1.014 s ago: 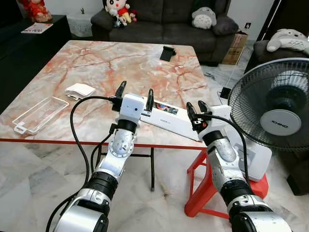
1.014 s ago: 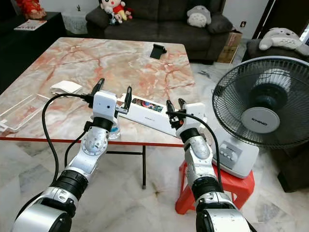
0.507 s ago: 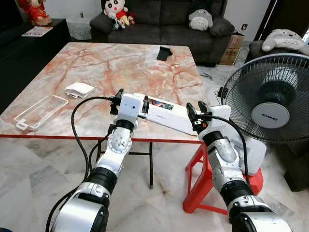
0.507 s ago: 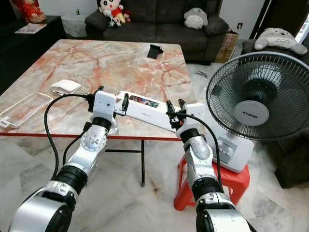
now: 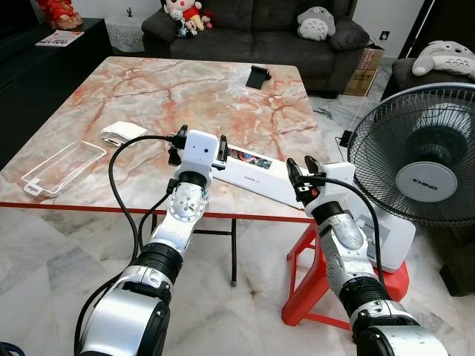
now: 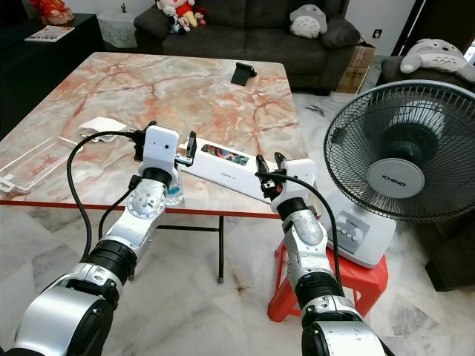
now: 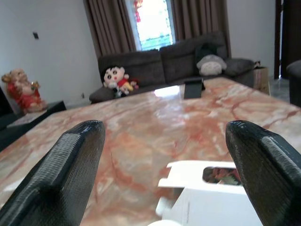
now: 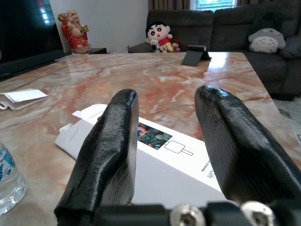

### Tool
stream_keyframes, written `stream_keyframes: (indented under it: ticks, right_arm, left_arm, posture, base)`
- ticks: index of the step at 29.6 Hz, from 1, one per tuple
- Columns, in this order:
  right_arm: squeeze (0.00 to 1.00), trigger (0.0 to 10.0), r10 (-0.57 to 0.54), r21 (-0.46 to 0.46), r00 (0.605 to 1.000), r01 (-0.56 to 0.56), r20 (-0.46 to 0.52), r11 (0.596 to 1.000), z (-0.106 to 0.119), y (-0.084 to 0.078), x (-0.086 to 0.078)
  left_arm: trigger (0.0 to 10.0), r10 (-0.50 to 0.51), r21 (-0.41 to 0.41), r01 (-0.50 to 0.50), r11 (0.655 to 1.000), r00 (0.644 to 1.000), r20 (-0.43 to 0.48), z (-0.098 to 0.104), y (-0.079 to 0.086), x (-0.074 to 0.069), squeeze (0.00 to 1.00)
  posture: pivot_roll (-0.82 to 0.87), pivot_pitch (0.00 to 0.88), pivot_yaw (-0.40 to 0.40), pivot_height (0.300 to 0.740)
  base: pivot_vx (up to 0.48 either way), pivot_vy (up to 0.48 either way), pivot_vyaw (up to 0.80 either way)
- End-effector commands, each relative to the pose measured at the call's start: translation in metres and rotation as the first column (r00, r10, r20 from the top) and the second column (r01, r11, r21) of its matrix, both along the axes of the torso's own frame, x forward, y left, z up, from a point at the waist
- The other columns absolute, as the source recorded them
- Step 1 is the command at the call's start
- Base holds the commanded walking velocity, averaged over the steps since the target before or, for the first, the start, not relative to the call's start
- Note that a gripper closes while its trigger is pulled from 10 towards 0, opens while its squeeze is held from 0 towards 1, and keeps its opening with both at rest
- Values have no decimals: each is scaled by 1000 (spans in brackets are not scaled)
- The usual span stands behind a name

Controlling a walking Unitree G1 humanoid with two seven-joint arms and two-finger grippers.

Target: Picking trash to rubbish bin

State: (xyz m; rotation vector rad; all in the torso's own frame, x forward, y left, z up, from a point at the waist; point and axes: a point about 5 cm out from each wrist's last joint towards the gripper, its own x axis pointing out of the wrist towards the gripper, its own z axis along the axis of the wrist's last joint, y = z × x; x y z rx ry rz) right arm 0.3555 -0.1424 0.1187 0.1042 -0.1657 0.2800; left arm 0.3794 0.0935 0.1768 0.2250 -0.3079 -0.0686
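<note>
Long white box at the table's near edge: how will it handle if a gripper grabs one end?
The long white box looks like thin, opened cardboard, so probably light but crushable. Its glossy face may slip between the fingers. Gripped at one end by the right gripper, it would likely sag or pivot.

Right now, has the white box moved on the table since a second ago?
No. The white box lies as before, angled by the near edge of the table; only the camera shifted.

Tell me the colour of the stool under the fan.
Red; the plastic stool shows best in the right eye view.
</note>
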Motion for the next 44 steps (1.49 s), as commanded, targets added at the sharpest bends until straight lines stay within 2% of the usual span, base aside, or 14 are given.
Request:
stream_keyframes:
  ticks: [1, 9, 11, 17, 26, 35, 38, 41, 42, 43, 44]
  right_arm:
    - [0, 10000, -4, -7, 1000, 4, -3, 1000, 0, -2, 0]
    - [0, 10000, -2, -10, 1000, 2, -7, 1000, -1, -2, 0]
    - [0, 10000, 1, -13, 1000, -1, -9, 1000, -1, -1, 0]
    - [0, 10000, 5, -18, 1000, -5, -8, 1000, 0, -1, 0]
    - [0, 10000, 3, -20, 1000, -3, -3, 1000, 1, -3, 0]
    - [0, 10000, 4, -19, 1000, -4, -2, 1000, 1, -2, 1]
    - [0, 10000, 3, -19, 1000, -3, -2, 1000, 1, -2, 1]
    - [0, 10000, 2, -20, 1000, -2, -3, 1000, 1, -2, 1]
    - [0, 10000, 1, -20, 1000, -1, -4, 1000, 1, -3, 1]
    - [0, 10000, 0, -21, 1000, 0, -5, 1000, 1, -3, 1]
    - [0, 10000, -2, -20, 1000, 2, -6, 1000, 0, -3, 1]
  left_arm:
    - [10000, 28, -20, -29, 999, 999, -43, -8, 7, 0, 0]
    - [10000, 34, -57, -38, 998, 996, -84, -17, 11, -2, 0]
    - [10000, 26, -65, -33, 997, 994, -109, -26, 10, -7, 0]
    - [10000, -21, -79, 9, 997, 988, -153, -32, 3, -8, 0]
    - [10000, -36, -94, 27, 995, 994, -99, -25, 1, -10, 0]
    - [10000, -50, -86, 43, 995, 994, -92, -23, -2, -10, 0]
    - [9333, -48, -84, 40, 996, 994, -95, -23, -2, -10, 0]
    - [9333, -47, -82, 39, 996, 994, -100, -24, -1, -10, 0]
    - [8784, -46, -81, 38, 996, 994, -100, -24, -1, -10, 0]
    - [4392, -43, -74, 36, 997, 994, -103, -25, -1, -10, 0]
    - [4039, -42, -73, 34, 997, 994, -104, -25, -1, -10, 0]
  posture:
    - [-53, 26, -61, 740]
    - [-47, 29, -64, 740]
    - [-51, 27, -62, 740]
    - [-55, 15, -63, 740]
    - [-54, 9, -65, 740]
    - [-54, 5, -64, 740]
    - [-55, 8, -64, 740]
    - [-55, 9, -65, 740]
    - [-55, 9, -65, 740]
    - [-55, 13, -65, 740]
    - [-55, 13, -65, 740]
  base:
    - [0, 0, 0]
    - [0, 0, 0]
    - [0, 0, 0]
    - [0, 0, 0]
    - [0, 0, 0]
    - [0, 0, 0]
    - [0, 0, 0]
    - [0, 0, 0]
    - [0, 0, 0]
    - [0, 0, 0]
    - [0, 0, 0]
